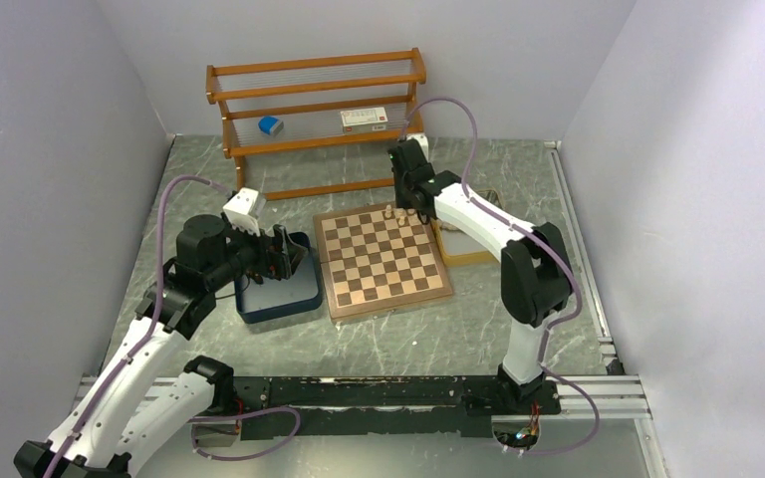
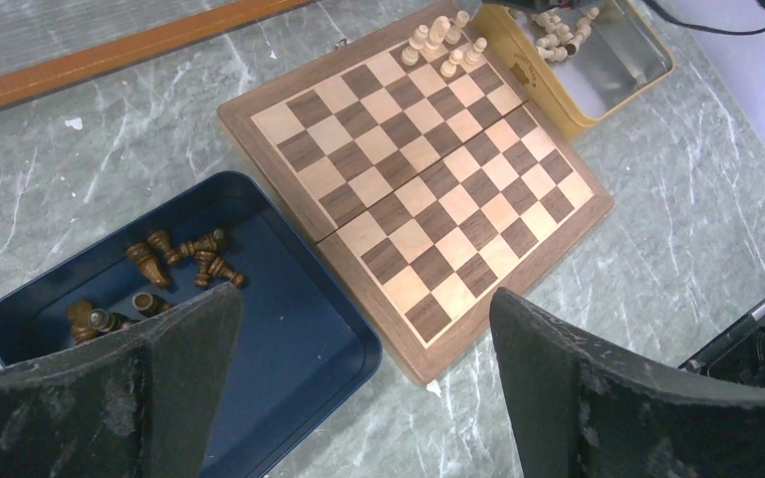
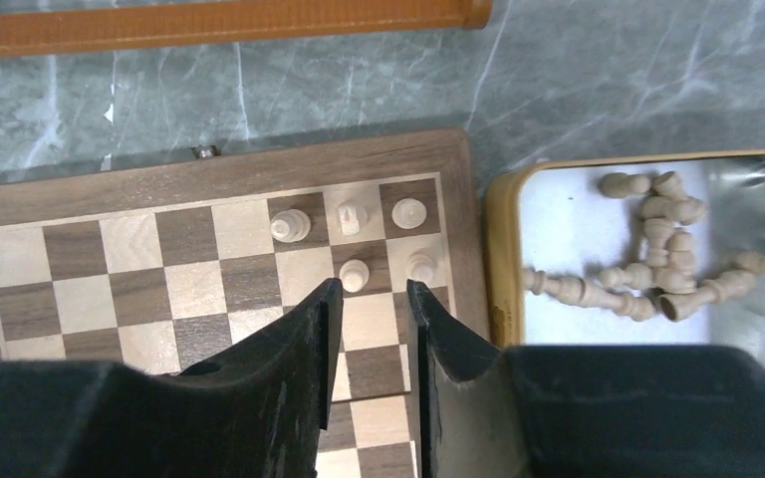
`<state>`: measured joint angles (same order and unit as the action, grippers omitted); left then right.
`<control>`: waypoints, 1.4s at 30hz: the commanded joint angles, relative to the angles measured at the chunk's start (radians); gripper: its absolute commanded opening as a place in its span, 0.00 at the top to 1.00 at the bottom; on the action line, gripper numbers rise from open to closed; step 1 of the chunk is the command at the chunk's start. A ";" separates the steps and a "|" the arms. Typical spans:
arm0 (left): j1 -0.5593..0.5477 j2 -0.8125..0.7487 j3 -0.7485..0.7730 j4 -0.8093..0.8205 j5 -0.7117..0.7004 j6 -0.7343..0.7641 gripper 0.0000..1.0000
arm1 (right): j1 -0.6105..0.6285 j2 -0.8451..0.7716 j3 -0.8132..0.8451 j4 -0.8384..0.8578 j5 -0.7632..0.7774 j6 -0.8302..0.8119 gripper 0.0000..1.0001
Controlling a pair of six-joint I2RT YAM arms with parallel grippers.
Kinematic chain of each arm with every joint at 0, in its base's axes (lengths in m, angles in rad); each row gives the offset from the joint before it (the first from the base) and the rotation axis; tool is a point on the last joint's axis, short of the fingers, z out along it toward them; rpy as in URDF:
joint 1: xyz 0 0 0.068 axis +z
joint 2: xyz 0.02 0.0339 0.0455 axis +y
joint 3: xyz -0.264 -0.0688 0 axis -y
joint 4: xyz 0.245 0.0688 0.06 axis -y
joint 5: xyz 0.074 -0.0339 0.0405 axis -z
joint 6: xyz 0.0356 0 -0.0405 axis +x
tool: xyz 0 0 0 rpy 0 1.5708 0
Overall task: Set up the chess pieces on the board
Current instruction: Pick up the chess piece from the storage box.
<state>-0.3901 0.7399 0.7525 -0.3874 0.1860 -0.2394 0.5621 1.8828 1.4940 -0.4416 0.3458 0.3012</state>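
The board point(image 1: 383, 261) lies mid-table. Several cream chess pieces point(image 3: 355, 274) stand on its far right corner squares, seen also in the top view point(image 1: 398, 212) and the left wrist view point(image 2: 443, 45). My right gripper point(image 3: 372, 289) hovers over that corner, narrowly open with nothing between the fingers; a cream pawn stands just beyond the tips. More cream pieces point(image 3: 647, 249) lie loose in the yellow tray point(image 3: 498, 259). Dark brown pieces point(image 2: 174, 261) lie in the navy tray point(image 2: 374, 354). My left gripper point(image 2: 364, 309) hangs wide open and empty above the navy tray's right edge.
A wooden shelf rack point(image 1: 314, 110) stands at the back with a blue object point(image 1: 270, 125) and a white box point(image 1: 364, 119) on it. The navy tray point(image 1: 279, 311) touches the board's left side; the yellow tray point(image 1: 463, 257) sits at its right. Grey walls close in both sides.
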 commanded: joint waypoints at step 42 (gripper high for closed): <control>-0.009 -0.007 0.004 0.009 0.022 0.004 0.01 | -0.384 0.061 -0.213 0.294 -0.066 -0.085 0.69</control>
<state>-0.3901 0.7433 0.7525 -0.3874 0.1978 -0.2398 0.1864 1.9179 1.2842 -0.1898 0.2966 0.2241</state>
